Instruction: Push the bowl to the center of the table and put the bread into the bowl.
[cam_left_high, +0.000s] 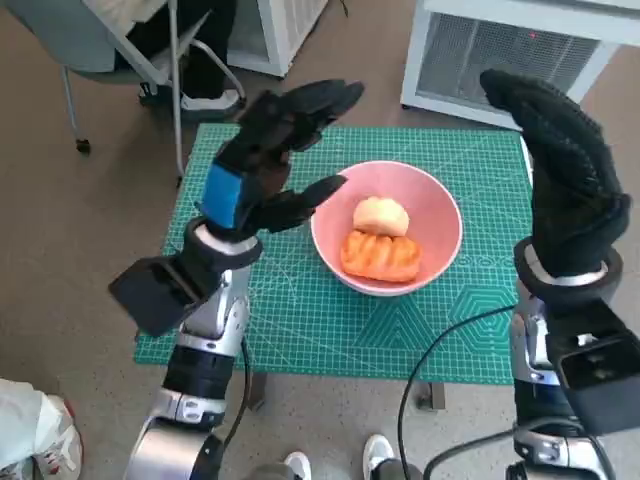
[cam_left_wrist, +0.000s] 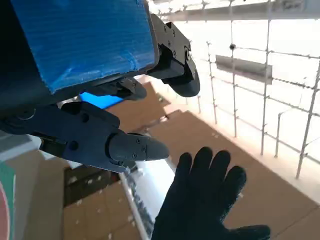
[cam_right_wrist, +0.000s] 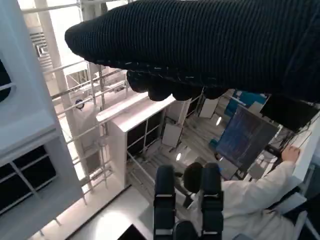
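Bread (cam_left_high: 381, 255) lies in my pink bowl (cam_left_high: 440, 210), its long axis running across the table, a pale roll (cam_left_high: 381, 215) touching its far side. I see the bowl mid-mat on the green cutting mat (cam_left_high: 300, 320), open mat all round. My left hand (cam_left_high: 262, 160) hovers well above and to the left of the bowl, fingers spread, empty; my right hand (cam_left_high: 560, 165) is raised near the mat's right edge, fingers apart, holding nothing.

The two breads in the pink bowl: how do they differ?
The pale bread is rounder, smaller and smooth; the orange bread is longer, darker and ridged. The pale one lies farther from the robot, the orange one nearer. Both rest inside the bowl, touching each other.
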